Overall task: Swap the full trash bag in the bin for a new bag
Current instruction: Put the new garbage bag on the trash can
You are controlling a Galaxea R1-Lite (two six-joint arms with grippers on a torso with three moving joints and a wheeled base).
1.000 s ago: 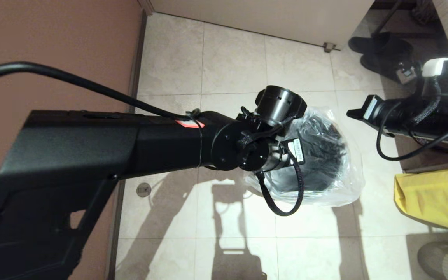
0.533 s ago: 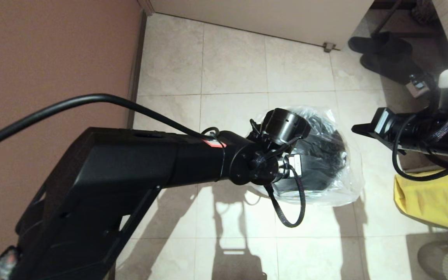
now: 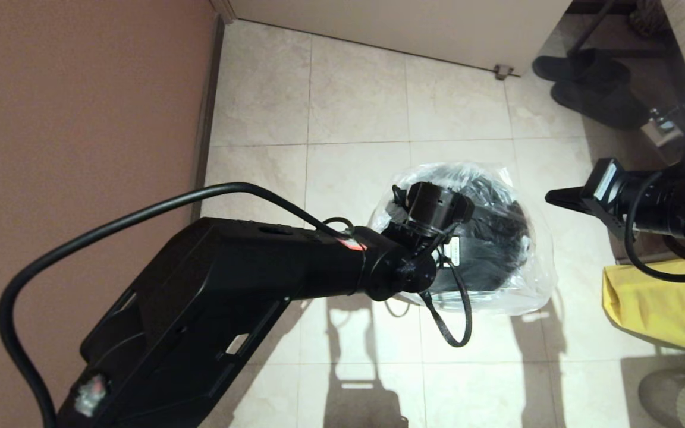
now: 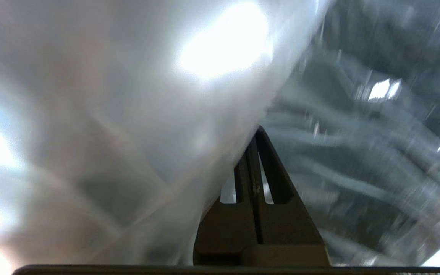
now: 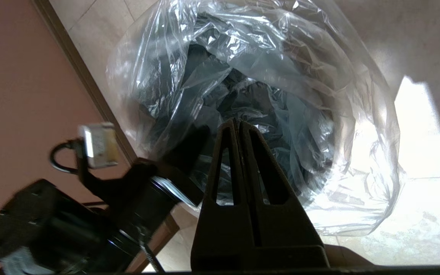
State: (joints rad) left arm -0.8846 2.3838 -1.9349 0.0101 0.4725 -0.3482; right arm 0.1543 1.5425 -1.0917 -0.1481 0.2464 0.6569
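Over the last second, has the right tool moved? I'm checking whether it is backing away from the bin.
Yes. In the head view the right tool, shut, has slid down and slightly right, toward the yellow bag, beside the bin.

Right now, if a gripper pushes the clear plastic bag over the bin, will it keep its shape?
Probably not. The new bag looks thin and crumpled, so it should fold and shift easily. Its glossy film may slip. It hangs loosely around the bin, so a push could drag it askew.
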